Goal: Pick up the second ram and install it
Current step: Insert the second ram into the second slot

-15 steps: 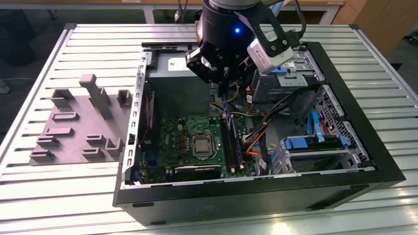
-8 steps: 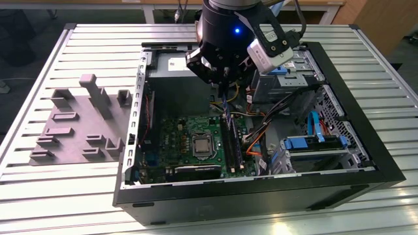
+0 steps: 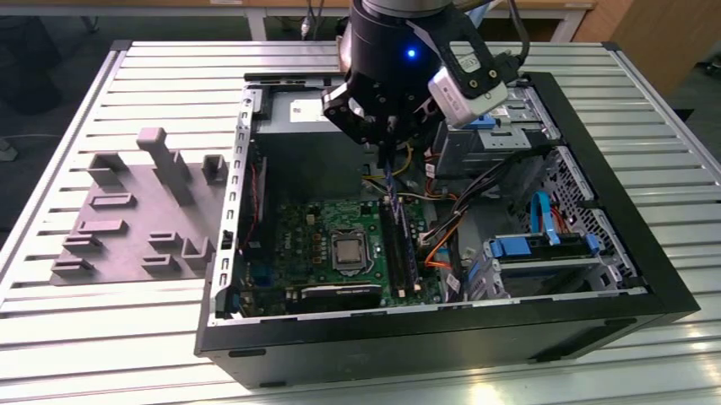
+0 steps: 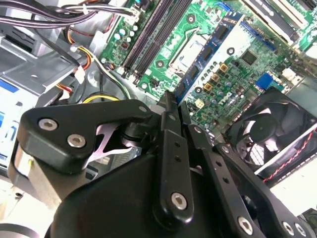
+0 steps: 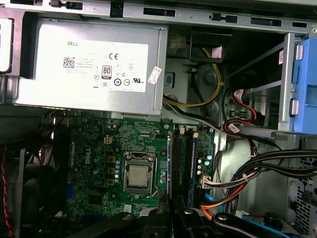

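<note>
My gripper (image 3: 389,153) hangs over the open computer case (image 3: 631,278), above the far end of the long black memory slots (image 3: 397,245). Its fingers (image 4: 169,129) are pressed together on a thin dark strip seen edge-on, the second ram (image 3: 387,175), which points down toward the green motherboard (image 3: 321,228). In the first wrist view the gripper (image 5: 173,217) sits just short of the slots (image 5: 182,153), beside the processor socket (image 5: 137,176). In the second wrist view the gripper (image 4: 174,101) lies close to the slots (image 4: 148,32).
A grey holder block (image 3: 135,219) stands on the slatted table at the exterior view's left. Inside the case are the power supply (image 5: 94,64), a fan (image 4: 267,131), orange and black cable bundles (image 3: 451,228) and blue drive brackets (image 3: 541,246).
</note>
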Robot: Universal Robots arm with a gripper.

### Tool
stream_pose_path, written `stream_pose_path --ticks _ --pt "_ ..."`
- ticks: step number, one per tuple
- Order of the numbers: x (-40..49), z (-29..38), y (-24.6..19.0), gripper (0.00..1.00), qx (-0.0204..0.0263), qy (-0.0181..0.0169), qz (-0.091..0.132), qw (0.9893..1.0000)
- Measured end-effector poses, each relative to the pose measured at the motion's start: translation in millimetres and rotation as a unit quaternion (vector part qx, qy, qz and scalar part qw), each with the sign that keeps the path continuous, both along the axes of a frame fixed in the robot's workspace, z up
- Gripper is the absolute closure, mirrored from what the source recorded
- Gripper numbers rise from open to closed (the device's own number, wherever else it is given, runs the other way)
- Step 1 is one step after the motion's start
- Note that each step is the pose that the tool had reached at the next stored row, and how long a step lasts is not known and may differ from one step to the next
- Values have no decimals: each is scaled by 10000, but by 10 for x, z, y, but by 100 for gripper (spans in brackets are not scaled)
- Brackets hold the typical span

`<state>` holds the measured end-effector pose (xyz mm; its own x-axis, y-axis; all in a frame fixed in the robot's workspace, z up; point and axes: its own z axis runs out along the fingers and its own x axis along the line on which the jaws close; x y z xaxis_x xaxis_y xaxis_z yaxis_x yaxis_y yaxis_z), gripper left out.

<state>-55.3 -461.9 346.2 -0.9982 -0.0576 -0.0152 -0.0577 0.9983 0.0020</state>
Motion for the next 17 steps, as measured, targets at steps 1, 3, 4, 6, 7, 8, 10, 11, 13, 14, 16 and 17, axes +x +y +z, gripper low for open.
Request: stream_pose_path --ticks 1,3,4,6,7,8,10,11,13,14,16,17 --pt "6 -3 0 86 0 0 0 10000" --pt "16 -25 -1 86 -2 2 -1 10000" --pt "17 -43 -2 86 -1 2 -1 10000" --pt "20 -80 -6 86 -1 2 -1 10000" --pt "21 -99 -7 86 -1 2 0 10000" --pt "23 -116 -8 86 -1 2 -1 10000" --pt "28 -153 -7 86 -1 2 -3 10000" --pt "28 -170 -8 86 -1 2 -14 10000" --pt "29 -208 -18 86 -1 2 -63 10000" --pt "29 -225 -23 86 -2 1 -91 10000" --pt "30 -262 -38 86 -1 1 -117 9999" --pt "30 -280 -47 86 -1 1 -120 9999"
